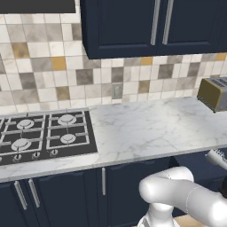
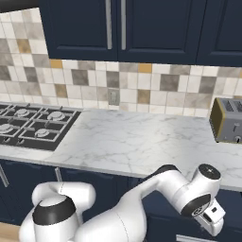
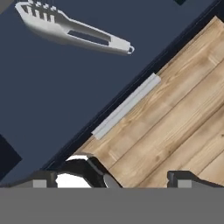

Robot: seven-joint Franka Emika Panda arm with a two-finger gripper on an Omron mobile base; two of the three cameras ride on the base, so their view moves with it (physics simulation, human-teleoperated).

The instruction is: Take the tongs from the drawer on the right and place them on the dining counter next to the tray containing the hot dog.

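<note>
My gripper [image 3: 111,179] sits at the bottom edge of the hand view, its two dark finger tips [image 3: 183,178] standing well apart with nothing between them, so my hand is spread and empty. Below them I look down on the open drawer [image 3: 52,105], a navy-blue floor filling the left and upper part of the frame. Its silver bar handle [image 3: 126,106] runs slantwise along the drawer's front edge near the middle of the frame. Beyond that edge, to the lower right, lies a wooden plank floor [image 3: 183,113]. The tongs [image 3: 72,29] rest inside the drawer at the upper left of the frame, silver-grey, the slotted ends toward the top left corner and the joined end toward the middle.

In the right base view my arm bends low in front of the marble worktop [image 2: 137,142]. A toaster [image 2: 227,120] stands at right and a black stove [image 2: 33,124] at left.
</note>
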